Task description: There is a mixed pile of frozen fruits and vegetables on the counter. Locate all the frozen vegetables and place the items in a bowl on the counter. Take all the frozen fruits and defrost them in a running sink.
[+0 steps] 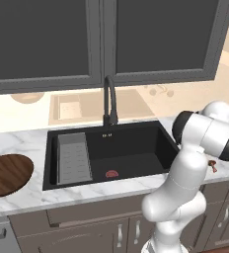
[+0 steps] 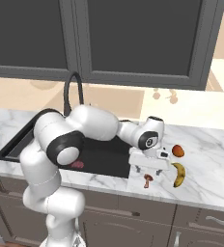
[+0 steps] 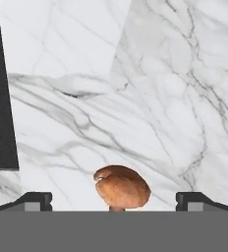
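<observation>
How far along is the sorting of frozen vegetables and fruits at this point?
Nothing looks done: the wooden bowl is empty, the sink holds no fruit, and no water shows at the faucet. In hand: the open gripper hangs over the brown mushroom-like piece, not gripping it. Left: the banana and orange-red fruit lie on the counter.

The arm (image 2: 61,159) is glossy white with rounded, bulbous links and dark grey-black joint rings; its white gripper (image 2: 147,170) carries small dark fingertips (image 3: 35,201).
</observation>
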Available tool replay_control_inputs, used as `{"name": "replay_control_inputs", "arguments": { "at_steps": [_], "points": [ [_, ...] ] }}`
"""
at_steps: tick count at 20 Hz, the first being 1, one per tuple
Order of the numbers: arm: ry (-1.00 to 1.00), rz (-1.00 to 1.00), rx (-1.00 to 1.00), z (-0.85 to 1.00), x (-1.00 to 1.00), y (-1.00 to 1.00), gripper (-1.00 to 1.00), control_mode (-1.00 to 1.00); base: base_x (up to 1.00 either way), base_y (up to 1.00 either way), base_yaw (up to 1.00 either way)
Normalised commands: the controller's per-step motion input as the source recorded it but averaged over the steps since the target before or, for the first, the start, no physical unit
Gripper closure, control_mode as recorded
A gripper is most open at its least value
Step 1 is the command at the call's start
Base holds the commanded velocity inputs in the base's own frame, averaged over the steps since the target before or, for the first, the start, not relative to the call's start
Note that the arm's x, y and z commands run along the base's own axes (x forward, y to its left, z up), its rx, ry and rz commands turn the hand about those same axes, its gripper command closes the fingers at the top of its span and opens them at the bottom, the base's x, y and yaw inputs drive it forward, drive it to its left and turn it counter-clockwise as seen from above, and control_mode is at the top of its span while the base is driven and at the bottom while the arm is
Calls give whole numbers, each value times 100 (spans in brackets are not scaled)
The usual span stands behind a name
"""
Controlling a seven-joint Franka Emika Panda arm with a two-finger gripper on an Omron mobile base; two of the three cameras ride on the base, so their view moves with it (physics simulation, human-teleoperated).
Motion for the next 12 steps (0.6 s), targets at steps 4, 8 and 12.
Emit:
{"name": "replay_control_inputs", "arguments": {
  "at_steps": [4,8,12],
  "points": [
    [-4,3,0,-5,1,-5,-100,-100,0,0,0],
    [-1,4,-1,-11,-7,-1,-100,-100,0,0,0],
    [2,0,-4,-18,-18,1,-100,-100,0,0,0]
  ]
}}
